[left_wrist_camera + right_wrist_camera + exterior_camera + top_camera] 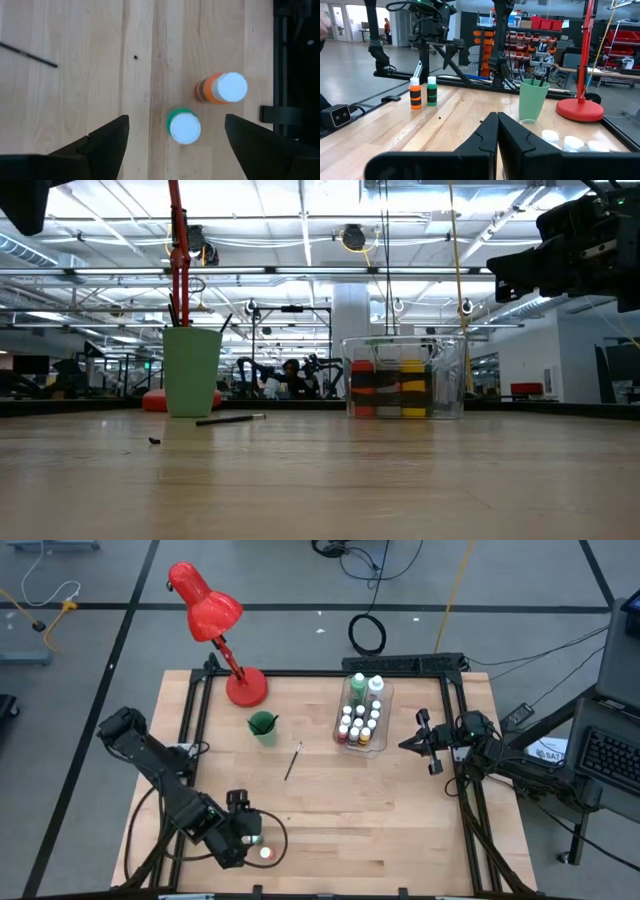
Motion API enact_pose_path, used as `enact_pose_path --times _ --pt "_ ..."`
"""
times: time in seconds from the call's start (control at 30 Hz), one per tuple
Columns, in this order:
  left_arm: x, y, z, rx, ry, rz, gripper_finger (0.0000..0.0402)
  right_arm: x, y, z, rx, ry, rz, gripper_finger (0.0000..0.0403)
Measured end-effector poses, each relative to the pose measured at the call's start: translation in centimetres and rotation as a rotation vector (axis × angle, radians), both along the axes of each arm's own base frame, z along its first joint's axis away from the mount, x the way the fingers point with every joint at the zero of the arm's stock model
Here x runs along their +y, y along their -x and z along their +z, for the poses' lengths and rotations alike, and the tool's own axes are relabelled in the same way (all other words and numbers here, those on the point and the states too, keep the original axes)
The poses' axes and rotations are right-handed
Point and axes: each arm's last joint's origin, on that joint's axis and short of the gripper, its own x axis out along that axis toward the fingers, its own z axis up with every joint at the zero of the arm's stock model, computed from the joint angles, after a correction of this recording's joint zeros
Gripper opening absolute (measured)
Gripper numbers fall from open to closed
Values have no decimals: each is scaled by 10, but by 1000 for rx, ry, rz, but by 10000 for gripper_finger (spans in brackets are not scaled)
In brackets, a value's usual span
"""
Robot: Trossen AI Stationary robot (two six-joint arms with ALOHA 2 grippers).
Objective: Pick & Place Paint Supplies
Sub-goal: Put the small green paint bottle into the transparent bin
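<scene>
wooden tabletop [330, 810] runs under everything, and no label or writing on any bottle can be read. nearest the front edge, the left gripper [175, 145] hangs well above the table with its fingers [107, 142] spread wide, pointing straight down. below them, touching neither, stands a green bottle [183, 126] with a white cap; an orange bottle [220, 89] stands just beside it — both upright, close together but not clearly touching. the right wrist view shows the same pair side by side under the left arm. the left arm itself folds back from the table's left edge, elbow out past the frame.

farther in, near the middle of the table, a thin dark brush [293, 761] lies flat on the wood, apart from everything else. beyond it stands a green cup [263, 726] with dark brush handles sticking up from it, and behind that a red lamp [225, 640] on its round base.

to the right of the brush sits a clear bin [384, 730] filled with upright white-capped bottles, two larger ones at its far end. the right gripper [405, 745] hovers just beside the bin's right side, fingers pressed together and holding nothing — its arm reaches in level from the right edge.
</scene>
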Motion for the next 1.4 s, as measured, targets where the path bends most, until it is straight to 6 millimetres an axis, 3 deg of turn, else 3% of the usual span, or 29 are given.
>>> enact_pose_path --times 0.2,0.47,0.6,0.87,1.23,1.4 --pt "-1 -2 -2 -12 12 -17 311 0 0 0 -1 5 -1 4" --pt "-3 0 -35 12 109 -39 270 0 0 0 -1 5 -1 4" --pt "0 -1 -41 26 128 -30 260 0 0 0 -1 5 -1 4" --pt "6 -6 -42 34 128 -20 227 0 0 0 -4 21 -2 4" --pt "9 -8 -42 53 144 -41 98 0 0 0 -4 23 -2 4" --pt "14 -9 -41 70 123 -50 96 0 0 0 -4 23 -2 4"
